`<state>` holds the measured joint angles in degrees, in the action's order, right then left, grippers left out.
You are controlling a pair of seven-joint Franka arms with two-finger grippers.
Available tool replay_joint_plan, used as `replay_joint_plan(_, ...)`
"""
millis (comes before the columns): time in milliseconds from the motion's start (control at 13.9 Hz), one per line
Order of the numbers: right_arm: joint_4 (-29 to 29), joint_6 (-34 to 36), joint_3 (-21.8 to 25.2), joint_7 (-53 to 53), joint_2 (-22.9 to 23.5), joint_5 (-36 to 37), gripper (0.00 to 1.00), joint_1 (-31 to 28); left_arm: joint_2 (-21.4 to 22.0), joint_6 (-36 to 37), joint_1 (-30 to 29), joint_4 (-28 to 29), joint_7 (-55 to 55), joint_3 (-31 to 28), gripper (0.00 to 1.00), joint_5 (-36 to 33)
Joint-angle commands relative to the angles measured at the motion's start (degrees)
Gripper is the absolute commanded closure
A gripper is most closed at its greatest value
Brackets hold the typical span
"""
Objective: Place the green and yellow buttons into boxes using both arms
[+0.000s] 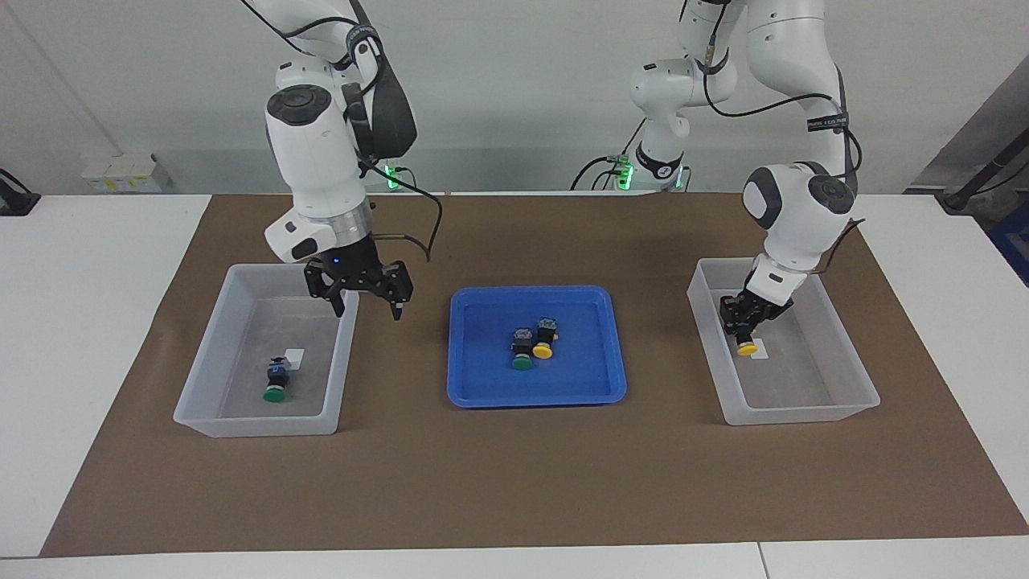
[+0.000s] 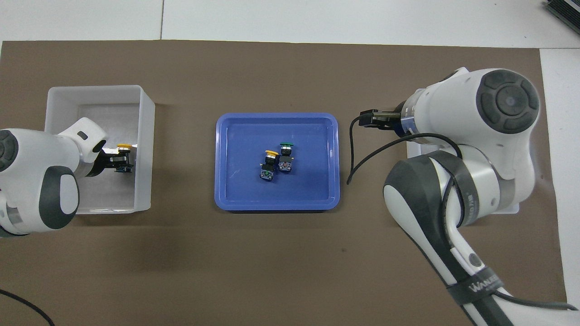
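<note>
Tray (image 1: pixel 482 386) sits mid-table between two boxes, holding two buttons (image 1: pixel 532 344) side by side; one box (image 1: pixel 201 402) at the right arm's end holds a button (image 1: pixel 276 381); the other box (image 1: pixel 804 406) lies at the left arm's end.
</note>
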<state>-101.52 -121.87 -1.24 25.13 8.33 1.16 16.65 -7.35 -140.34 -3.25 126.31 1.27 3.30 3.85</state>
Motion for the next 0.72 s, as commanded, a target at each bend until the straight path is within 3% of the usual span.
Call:
replay_joint_plan(0,2.81,-1.69,0.01,4.3,3.35,0.51,0.0,3.81,0.85,2.78,0.0,-2.37,0.66,0.13,0.07,-0.08)
replay_joint_plan(143,3.34,-5.9,0.01,5.02,5.81,0.42,0.0,5.84,0.15,7.42,-0.18,-7.19,0.67,0.22,0.07,-0.08)
replay_joint_plan(430,7.03,-10.12,0.01,5.02,11.79,0.33,0.0,9.09,-2.22,23.33,0.44,-22.13,0.14,0.13,0.08,-0.08)
replay_joint_plan(645,6.86,-11.72,0.01,5.37,13.03,-0.46,0.01,9.72,-2.14,25.9,1.05,-24.26,-2.13,0.83,0.08,-0.08)
